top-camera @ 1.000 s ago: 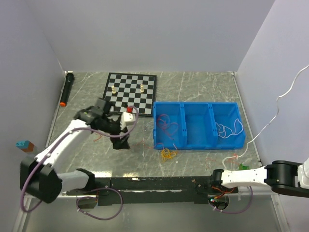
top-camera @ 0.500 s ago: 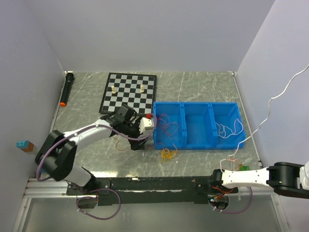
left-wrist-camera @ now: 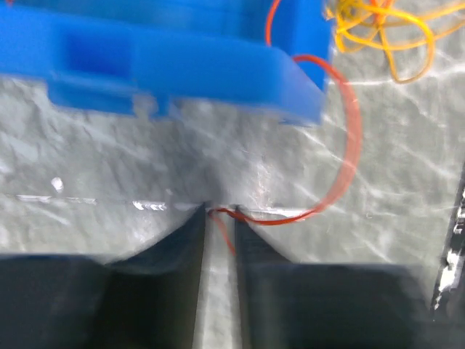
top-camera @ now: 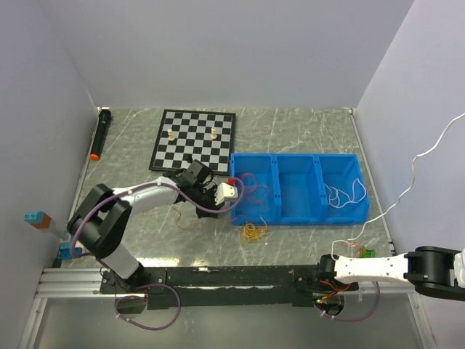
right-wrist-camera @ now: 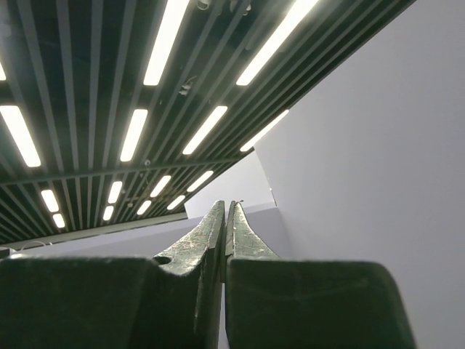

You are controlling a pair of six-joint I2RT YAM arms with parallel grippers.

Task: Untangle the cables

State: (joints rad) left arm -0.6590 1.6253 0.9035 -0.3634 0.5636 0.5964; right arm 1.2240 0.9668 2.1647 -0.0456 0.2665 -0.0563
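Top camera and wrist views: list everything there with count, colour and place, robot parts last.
table: one, grey marbled, under everything
chessboard: one, black and white, far left of centre
chess pieces: two, pale, on the chessboard
bin: one, blue, three compartments, right of centre
red cable: one tangle, red, bin's left compartment, trailing over its near-left corner
white cable: one, white, bin's right compartment
yellow cable: one bundle, yellow-orange, on the table before the bin
black cylinder: one, black with orange tip, far left edge
left gripper: one, black, beside the bin's near-left corner, jaws narrowly apart around the red cable
right gripper: one, black, shut and empty, pointing at the ceiling
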